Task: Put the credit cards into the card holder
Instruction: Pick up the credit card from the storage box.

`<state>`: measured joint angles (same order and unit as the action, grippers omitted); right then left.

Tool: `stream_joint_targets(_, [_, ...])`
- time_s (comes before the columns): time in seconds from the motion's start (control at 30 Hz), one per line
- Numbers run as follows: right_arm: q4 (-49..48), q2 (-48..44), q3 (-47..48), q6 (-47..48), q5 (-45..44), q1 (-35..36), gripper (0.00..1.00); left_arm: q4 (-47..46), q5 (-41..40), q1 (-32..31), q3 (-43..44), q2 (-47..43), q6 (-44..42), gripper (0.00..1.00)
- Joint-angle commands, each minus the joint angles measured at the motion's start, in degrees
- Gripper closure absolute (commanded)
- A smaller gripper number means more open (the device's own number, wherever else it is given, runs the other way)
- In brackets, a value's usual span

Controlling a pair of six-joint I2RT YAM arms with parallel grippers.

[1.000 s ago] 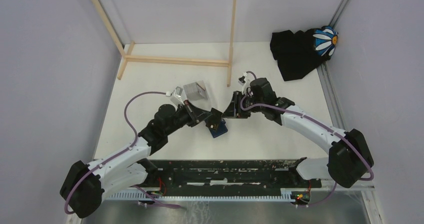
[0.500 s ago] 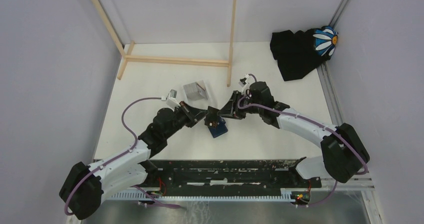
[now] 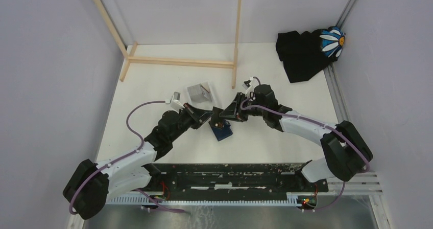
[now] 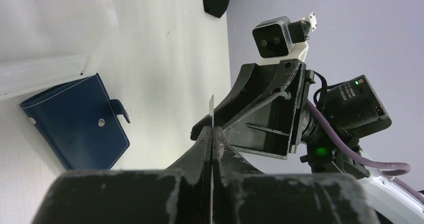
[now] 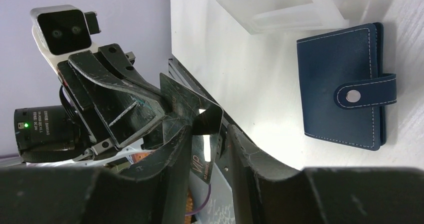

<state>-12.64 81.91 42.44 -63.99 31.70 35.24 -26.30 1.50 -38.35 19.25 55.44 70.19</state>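
Observation:
The card holder is a navy wallet lying shut on the white table, its snap strap fastened; it also shows in the left wrist view and the right wrist view. My left gripper is shut on one credit card, seen edge-on, and holds it in the air above the wallet. In the right wrist view the card is dark and glossy with "VIP" lettering. My right gripper is open, its jaws standing either side of the card's free end. The two grippers meet in the top view. No other card shows.
A clear plastic box stands just behind the left gripper, also in the right wrist view. A wooden frame stands at the back. A black cloth with a daisy lies at the back right. A black rail runs along the near edge.
My right gripper has moved left until its jaws stand around the card that the left gripper holds. The left gripper has shifted slightly. The wallet has not moved.

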Motion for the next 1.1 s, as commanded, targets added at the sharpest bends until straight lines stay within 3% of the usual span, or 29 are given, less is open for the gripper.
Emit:
stream_joint_targets(0.0, [-8.2,1.5,-0.5,-3.5,2.9,0.3,0.64,-5.7,-0.8,0.0,0.5,1.9,2.4,0.97])
stream_joint_targets(0.07, [-10.5,2.3,-0.7,-4.9,3.8,0.4,0.69,-6.0,-0.8,0.0,0.5,2.6,2.5,0.97])
stream_joint_targets(0.23, [-16.0,4.4,-1.0,-8.4,5.9,0.4,0.94,-6.3,-0.7,-0.1,-0.7,3.9,3.3,0.97])
stream_joint_targets(0.33, [-13.3,4.4,0.1,-6.5,6.7,0.4,0.99,-3.5,-1.5,-0.1,-1.1,3.1,3.0,0.86])
stream_joint_targets(0.5, [6.0,2.9,6.6,5.4,5.6,0.3,0.99,3.9,-4.6,-0.1,-1.9,-0.6,2.5,0.63])
stream_joint_targets(0.6, [22.8,2.2,13.4,16.4,2.3,0.3,0.99,10.4,-7.2,-0.1,-1.9,-3.3,1.6,0.59])
stream_joint_targets(0.83, [55.1,7.6,30.5,36.1,-6.3,0.4,0.99,21.8,-10.6,-1.5,0.3,-4.3,-2.4,0.61])
stream_joint_targets(1.07, [68.2,14.1,39.8,43.5,-11.4,2.5,0.99,30.6,-17.2,-7.9,7.0,3.1,-5.5,0.72])
